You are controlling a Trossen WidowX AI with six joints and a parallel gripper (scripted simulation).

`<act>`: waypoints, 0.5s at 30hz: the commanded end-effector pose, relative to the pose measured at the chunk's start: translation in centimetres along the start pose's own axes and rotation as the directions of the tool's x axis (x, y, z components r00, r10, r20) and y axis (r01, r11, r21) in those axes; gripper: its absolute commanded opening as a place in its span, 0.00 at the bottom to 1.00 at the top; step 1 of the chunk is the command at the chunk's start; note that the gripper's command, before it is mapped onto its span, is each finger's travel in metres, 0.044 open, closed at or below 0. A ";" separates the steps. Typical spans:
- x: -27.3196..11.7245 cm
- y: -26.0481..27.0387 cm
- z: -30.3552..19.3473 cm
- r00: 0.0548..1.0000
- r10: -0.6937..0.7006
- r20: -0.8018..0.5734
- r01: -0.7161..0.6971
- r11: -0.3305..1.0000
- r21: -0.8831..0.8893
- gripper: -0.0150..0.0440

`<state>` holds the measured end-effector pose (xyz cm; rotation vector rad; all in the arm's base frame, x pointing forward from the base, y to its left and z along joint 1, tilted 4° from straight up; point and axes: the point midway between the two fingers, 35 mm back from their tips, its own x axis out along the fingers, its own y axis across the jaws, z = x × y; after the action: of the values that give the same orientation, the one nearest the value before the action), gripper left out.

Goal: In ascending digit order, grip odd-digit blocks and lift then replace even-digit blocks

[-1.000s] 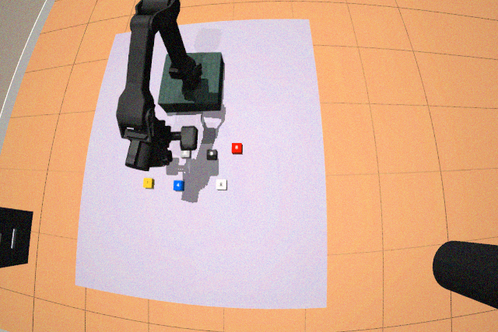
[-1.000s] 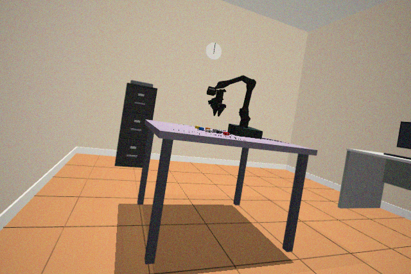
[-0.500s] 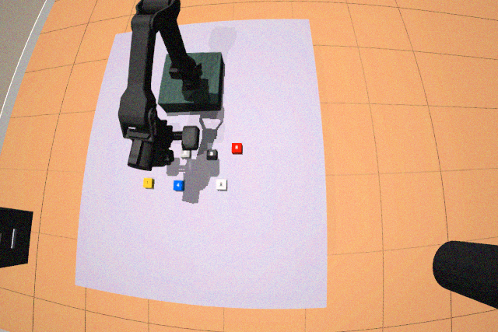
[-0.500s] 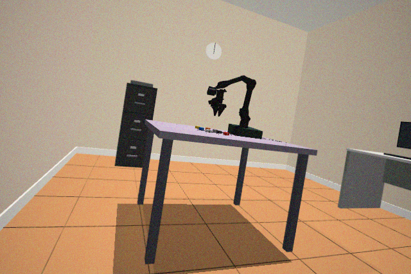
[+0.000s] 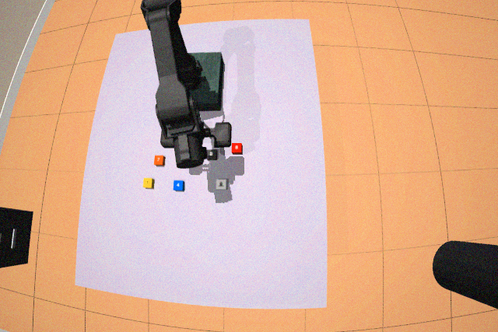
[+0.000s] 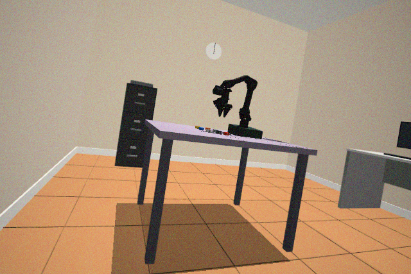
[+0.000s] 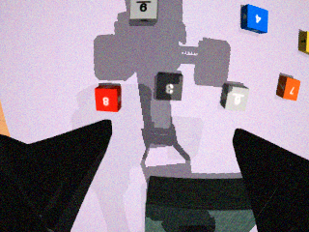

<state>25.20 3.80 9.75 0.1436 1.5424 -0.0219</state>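
While the hand [image 6: 223, 111] hangs high over the worktop [image 5: 201, 248], fingers apart and holding nothing, the black block [image 7: 169, 85] sits nearest below it. Grey block [image 7: 235, 96] and red block [image 7: 107, 99] flank it closely, so a skewed descent risks an out-of-order touch; white block [image 7: 143, 8] lies farther off.

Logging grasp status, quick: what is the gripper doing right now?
Black parallel-jaw gripper: open, holding nothing, raised above the lilac table.

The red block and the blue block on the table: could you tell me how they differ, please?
The red block lies beside the gripper, near the base; the blue block sits farther out, beside the yellow block. The blue block shows a 4; the red block's digit is an 8. Both are small cubes, untouched.
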 end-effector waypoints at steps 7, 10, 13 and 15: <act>0.0 0.4 -0.1 1.000 0.003 -0.001 -0.003 1.000 0.007 0.93; 0.0 0.4 -0.1 1.000 0.003 -0.001 -0.003 1.000 0.007 0.93; 0.0 0.4 -0.1 1.000 0.003 -0.001 -0.003 1.000 0.007 0.93; 0.0 0.6 -0.1 1.000 0.004 -0.001 -0.003 1.000 0.007 0.93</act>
<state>25.15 4.14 9.78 0.1460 1.5422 -0.0242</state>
